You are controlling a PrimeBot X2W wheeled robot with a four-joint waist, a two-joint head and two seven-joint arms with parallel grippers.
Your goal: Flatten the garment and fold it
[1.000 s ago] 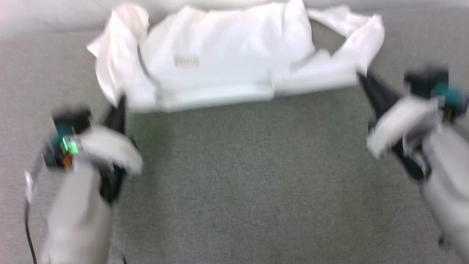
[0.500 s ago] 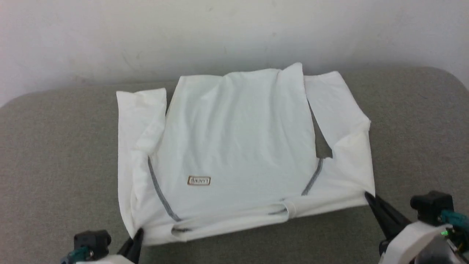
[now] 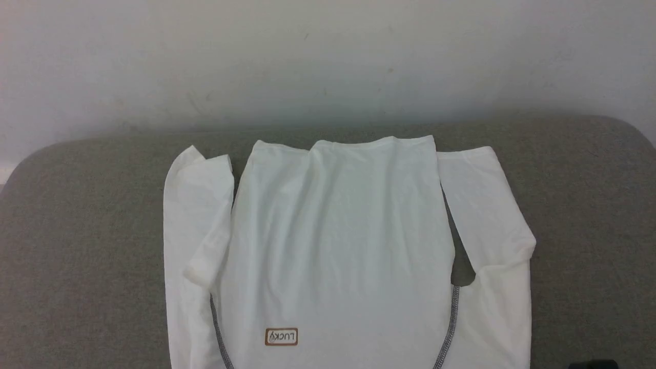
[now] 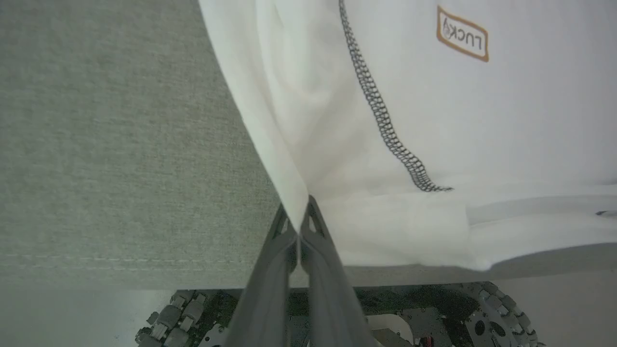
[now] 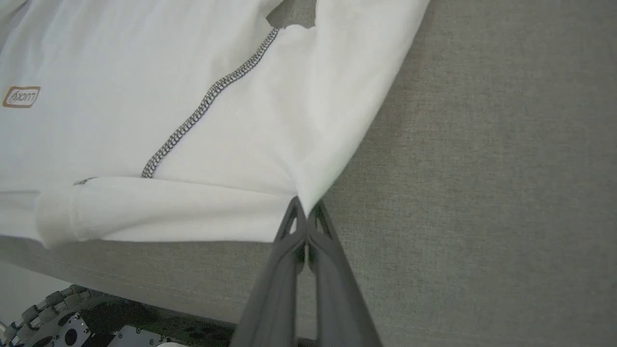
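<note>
**1. Workpiece.** The white long-sleeved shirt (image 3: 338, 241) lies spread on the grey fabric-covered bench (image 3: 77, 230). In the head view it runs from the centre down to the 6 o'clock edge, where it is cut off. Its straight far edge lies towards 12 o'clock, short of the pale wall (image 3: 328, 61).
- One sleeve (image 3: 197, 215) lies along the body at 9 o'clock and is doubled over on itself partway down.
- The other sleeve (image 3: 492, 215) lies at 3 o'clock, with a small patch of bare bench between it and the body.
- A dark overlock seam (image 3: 218, 328) runs down one side of the body at 7 o'clock, and a second seam runs down the other side at 5 o'clock.
- A brown-edged LUCKY label (image 3: 281, 336) sits upside down beside the 7 o'clock seam.

**2. Left gripper (image 4: 301, 212).** In the left wrist view the fingers are pressed together at the centre, with a near corner of the shirt pinched between their tips. The fabric fans out from there towards 12 and 3 o'clock. The shirt's near edge lies close to the front edge of the bench. The robot's wheeled base (image 4: 168, 313) shows below that edge at 7 o'clock.

**3. Right gripper (image 5: 303, 212).** In the right wrist view the fingers are likewise closed tight, clamping the opposite near corner. The fabric spreads towards 9 and 12 o'clock, and bare bench lies at 3 o'clock
</note>
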